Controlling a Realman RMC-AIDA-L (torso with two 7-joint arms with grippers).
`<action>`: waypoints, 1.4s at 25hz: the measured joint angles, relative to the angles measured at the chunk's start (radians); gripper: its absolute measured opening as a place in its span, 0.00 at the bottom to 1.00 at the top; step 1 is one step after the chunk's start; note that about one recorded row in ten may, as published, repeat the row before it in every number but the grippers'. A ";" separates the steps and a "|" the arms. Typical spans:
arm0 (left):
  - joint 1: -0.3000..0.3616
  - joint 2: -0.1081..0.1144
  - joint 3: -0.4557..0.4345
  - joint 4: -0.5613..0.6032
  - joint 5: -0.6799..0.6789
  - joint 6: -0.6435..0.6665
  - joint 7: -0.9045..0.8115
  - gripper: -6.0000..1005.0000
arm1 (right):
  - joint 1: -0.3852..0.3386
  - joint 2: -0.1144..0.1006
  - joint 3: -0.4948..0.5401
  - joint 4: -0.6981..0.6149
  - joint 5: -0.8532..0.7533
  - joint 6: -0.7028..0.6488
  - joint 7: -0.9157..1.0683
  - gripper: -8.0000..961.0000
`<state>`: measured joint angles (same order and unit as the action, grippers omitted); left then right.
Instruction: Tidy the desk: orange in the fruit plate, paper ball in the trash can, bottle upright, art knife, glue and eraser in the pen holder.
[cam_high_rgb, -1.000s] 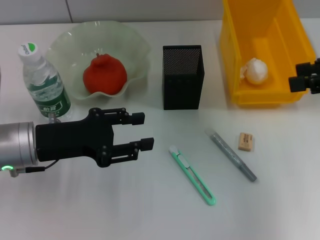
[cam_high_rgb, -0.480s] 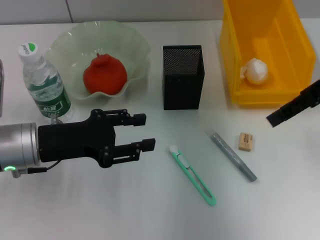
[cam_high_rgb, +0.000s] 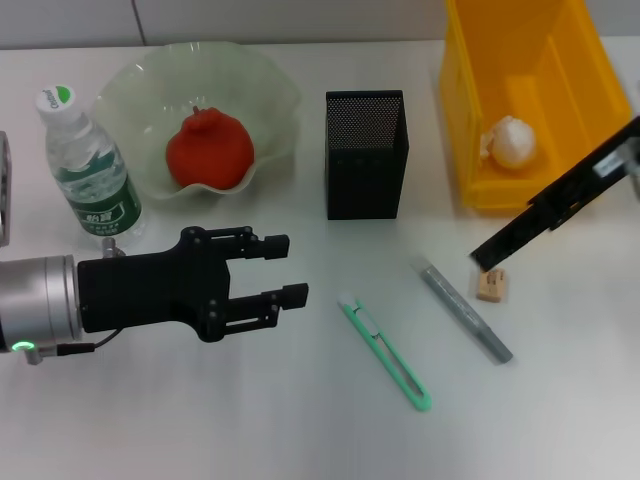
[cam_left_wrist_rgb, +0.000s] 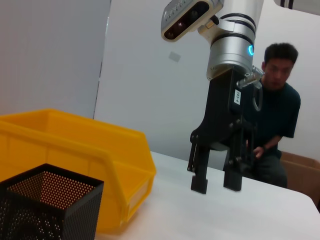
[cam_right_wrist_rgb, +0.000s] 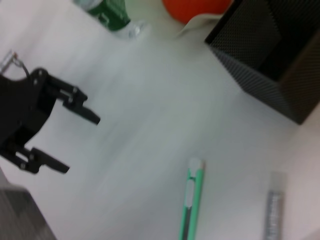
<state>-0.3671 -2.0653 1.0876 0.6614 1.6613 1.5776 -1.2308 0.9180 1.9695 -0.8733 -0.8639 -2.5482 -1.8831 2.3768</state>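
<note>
Overhead, right gripper hides part of the eraser beneath its fingertips; only the left wrist view shows its fingers apart, empty. Left gripper gapes wide.

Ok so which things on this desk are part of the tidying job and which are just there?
Part of the job: orange, fruit plate, paper ball, trash can, bottle, art knife, glue, eraser, pen holder.
Just there: a seated person seen beyond the desk.

Bright even light, soft faint shadows, right wrist view motion-blurred
</note>
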 joint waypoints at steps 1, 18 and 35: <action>0.000 0.000 0.000 0.000 0.000 0.000 0.000 0.60 | 0.005 0.008 -0.023 0.003 0.000 0.012 0.000 0.69; 0.029 0.002 -0.008 -0.041 0.002 -0.008 0.101 0.60 | 0.134 0.111 -0.260 0.135 -0.003 0.163 0.125 0.69; 0.066 0.002 -0.036 -0.042 0.001 -0.021 0.194 0.60 | 0.278 0.123 -0.381 0.334 0.052 0.329 0.222 0.69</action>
<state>-0.3016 -2.0637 1.0519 0.6197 1.6623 1.5563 -1.0364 1.1961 2.0927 -1.2544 -0.5304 -2.4965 -1.5541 2.5989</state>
